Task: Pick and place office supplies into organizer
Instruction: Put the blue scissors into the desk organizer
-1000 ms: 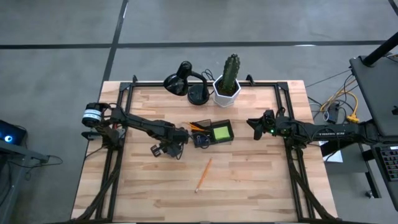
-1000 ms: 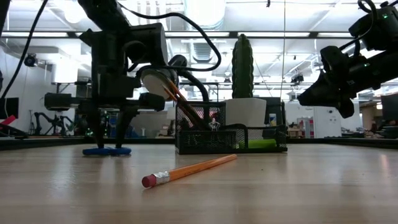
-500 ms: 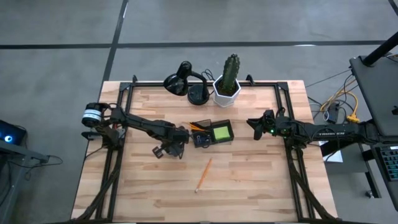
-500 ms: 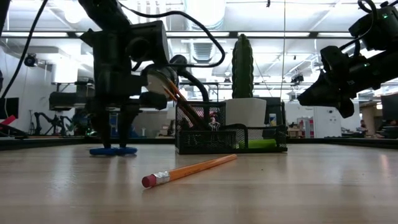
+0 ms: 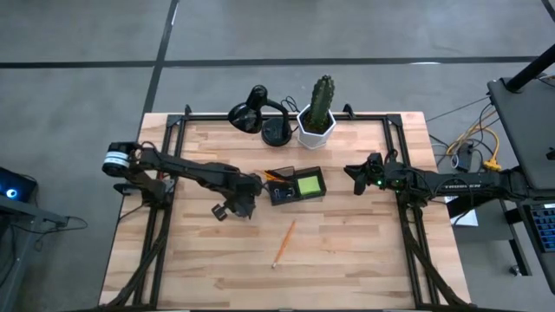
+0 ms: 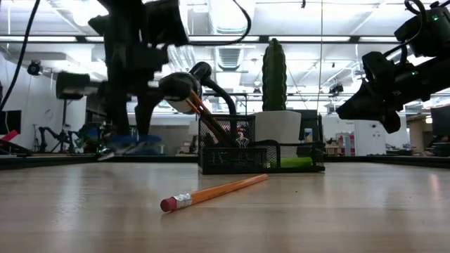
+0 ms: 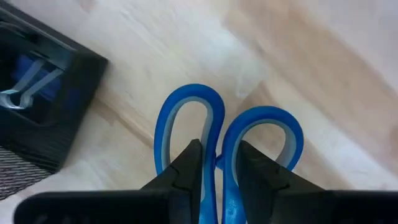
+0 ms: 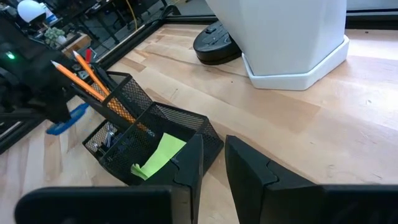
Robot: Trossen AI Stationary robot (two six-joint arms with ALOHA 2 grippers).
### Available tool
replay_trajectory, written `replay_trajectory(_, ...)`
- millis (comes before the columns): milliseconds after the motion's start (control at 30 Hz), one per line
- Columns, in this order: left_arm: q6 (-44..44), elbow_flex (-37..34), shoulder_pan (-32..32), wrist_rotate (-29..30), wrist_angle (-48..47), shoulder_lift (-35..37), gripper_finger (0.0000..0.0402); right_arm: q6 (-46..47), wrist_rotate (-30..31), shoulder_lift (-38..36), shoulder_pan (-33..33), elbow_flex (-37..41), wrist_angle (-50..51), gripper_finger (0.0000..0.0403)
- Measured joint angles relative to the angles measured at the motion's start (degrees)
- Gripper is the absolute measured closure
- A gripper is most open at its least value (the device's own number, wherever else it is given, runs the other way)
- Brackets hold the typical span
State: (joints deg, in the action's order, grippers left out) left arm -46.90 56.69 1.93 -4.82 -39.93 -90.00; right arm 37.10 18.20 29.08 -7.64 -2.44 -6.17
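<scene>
- The left pincer point(image 7: 214, 171) is clamped on the blue-handled scissors point(image 7: 227, 140), its two dark fingers pinching the handles where the two loops meet.
- In the low view the scissors point(image 6: 125, 146) hang clear of the bench point(image 6: 316, 211), tilted, just beside the mesh organizer point(image 6: 260, 156).
- The organizer point(image 5: 295, 185) sits mid-bench, with orange pencils point(image 8: 99, 90) leaning in its tall cup and a lime-green sticky pad point(image 5: 308, 184) in a tray section.
- One loose pencil point(image 5: 284, 243) lies on the wood, well apart from the organizer.
- The right pincer point(image 5: 357, 178) hovers beside the organizer, fingers point(image 8: 249, 171) slightly apart, holding nothing.
</scene>
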Motion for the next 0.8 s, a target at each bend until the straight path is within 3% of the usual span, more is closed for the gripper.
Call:
replay_trajectory(433, 19.24, 4.75, 0.00, -6.77, 1.35, 5.46, 0.0343, 0.13, -0.02, 0.00, 0.02, 0.00, 0.00, 0.0344)
replay_trajectory(800, 29.75, 5.68, 0.03, -10.26, 15.46, 7.12, 0.0343, 0.42, -0.04, 0.04, 0.00, 0.00, 0.00, 0.0344)
